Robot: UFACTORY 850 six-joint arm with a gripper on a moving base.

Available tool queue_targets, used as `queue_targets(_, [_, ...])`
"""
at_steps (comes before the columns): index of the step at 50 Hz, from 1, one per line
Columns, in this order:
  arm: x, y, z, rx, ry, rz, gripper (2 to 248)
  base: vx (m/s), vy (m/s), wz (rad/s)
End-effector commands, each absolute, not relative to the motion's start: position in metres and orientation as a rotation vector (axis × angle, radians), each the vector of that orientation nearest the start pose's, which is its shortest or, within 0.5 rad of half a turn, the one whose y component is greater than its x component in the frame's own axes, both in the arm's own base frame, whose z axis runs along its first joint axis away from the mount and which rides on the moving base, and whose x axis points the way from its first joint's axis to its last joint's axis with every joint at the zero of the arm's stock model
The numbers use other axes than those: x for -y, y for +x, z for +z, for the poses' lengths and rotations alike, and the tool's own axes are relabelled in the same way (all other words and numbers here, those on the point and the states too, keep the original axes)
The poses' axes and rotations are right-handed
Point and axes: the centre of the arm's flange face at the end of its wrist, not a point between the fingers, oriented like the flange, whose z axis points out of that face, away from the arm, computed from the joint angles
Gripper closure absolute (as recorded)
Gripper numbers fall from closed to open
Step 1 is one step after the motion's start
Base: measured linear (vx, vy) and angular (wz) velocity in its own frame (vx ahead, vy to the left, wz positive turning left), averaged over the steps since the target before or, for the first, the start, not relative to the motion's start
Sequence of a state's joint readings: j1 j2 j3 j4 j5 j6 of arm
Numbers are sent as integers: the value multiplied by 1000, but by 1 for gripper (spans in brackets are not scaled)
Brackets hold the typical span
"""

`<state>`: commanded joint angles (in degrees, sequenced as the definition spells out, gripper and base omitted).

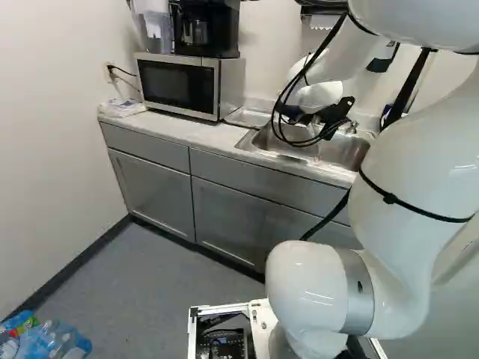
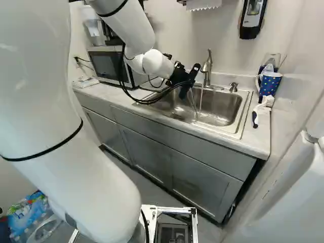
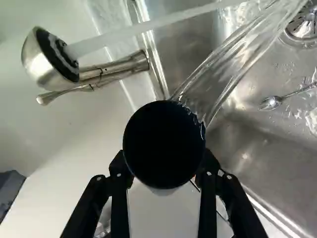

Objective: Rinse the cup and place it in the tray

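In the right base view my gripper (image 2: 183,80) is over the left part of the metal sink (image 2: 229,112), near the faucet (image 2: 207,68). The wrist view shows my gripper (image 3: 163,169) shut on a dark round cup (image 3: 164,144), one finger on either side. Water pours over the cup's rim into the basin, while a separate stream runs from the faucet head (image 3: 52,59) past the cup. A metal tray (image 1: 248,117) appears to lie between the microwave and the sink.
The microwave (image 1: 179,84) stands left of the sink with a coffee maker (image 1: 206,30) on top. A dotted mug (image 2: 269,83) and a brush (image 2: 262,107) are on the counter right of the sink. A spoon (image 3: 271,103) lies in the basin near the drain (image 3: 302,24).
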<state>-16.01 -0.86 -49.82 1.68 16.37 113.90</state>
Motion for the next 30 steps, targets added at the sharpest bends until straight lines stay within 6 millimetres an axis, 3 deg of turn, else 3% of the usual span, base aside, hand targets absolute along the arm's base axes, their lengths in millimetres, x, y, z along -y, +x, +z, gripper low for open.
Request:
queue_targets(14, [141, 488, 550, -1971, -712, -798, 124, 0, 0, 0])
queue_targets(30, [141, 488, 550, -1971, -712, -798, 124, 0, 0, 0])
